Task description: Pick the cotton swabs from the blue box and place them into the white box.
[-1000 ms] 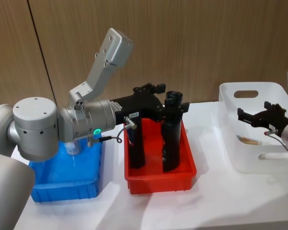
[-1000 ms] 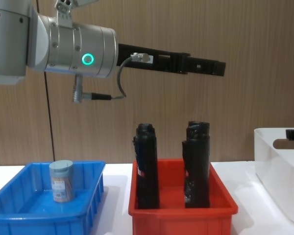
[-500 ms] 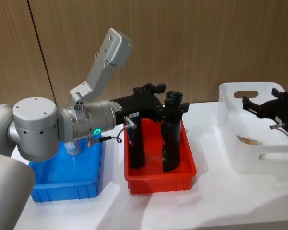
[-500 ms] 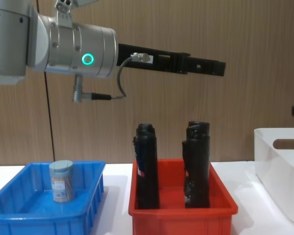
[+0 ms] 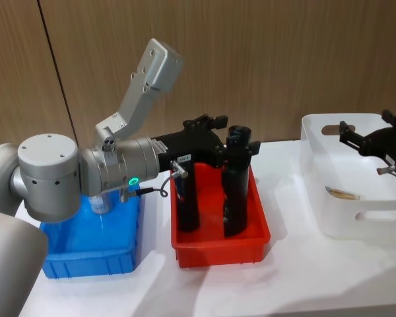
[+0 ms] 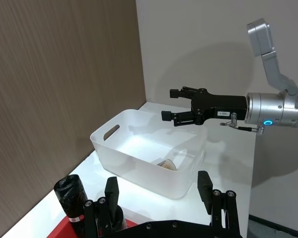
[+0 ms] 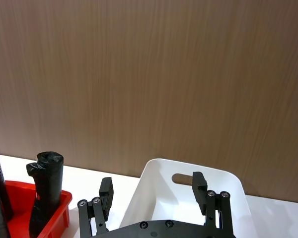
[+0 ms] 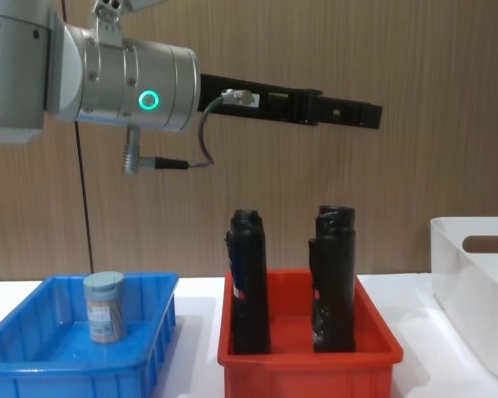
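Here's the right end effector (image 6: 170, 104) hovering over the white translucent plastic tub (image 5: 310, 142), fingers spread, nothing held. One clear cotton-swab tub (image 5: 342, 193) lies inside it. A second swab tub (image 8: 104, 307) stands upright in the shallow blue plastic bin (image 8: 33, 369). The left end effector (image 6: 158, 182), fingers also spread and empty, hangs above the red bin (image 8: 307, 373).

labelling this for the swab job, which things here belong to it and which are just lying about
Job in hand:
- cotton swabs tub standing in the blue box
- second tub lying in the white box
- right gripper, open, above the white box
- left gripper, open, above the red bin

Just lying about:
- red bin
- two black rolls standing in it
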You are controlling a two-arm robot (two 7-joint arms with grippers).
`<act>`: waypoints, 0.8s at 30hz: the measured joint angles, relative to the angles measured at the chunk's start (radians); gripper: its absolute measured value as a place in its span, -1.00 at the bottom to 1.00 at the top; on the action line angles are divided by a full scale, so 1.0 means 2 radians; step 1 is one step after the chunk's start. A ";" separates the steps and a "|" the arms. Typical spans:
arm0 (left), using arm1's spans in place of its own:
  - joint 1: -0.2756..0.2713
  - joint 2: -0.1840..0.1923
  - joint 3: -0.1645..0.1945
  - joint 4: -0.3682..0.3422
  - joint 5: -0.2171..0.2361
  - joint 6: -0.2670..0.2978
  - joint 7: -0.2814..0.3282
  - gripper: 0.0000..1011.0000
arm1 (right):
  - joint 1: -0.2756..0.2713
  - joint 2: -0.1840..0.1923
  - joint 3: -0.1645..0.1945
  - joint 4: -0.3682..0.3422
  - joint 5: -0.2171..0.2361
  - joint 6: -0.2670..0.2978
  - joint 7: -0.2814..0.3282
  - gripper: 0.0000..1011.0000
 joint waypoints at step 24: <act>0.050 0.018 0.009 -0.029 0.009 -0.044 0.084 0.99 | -0.065 0.000 -0.016 -0.066 0.006 -0.013 -0.016 0.98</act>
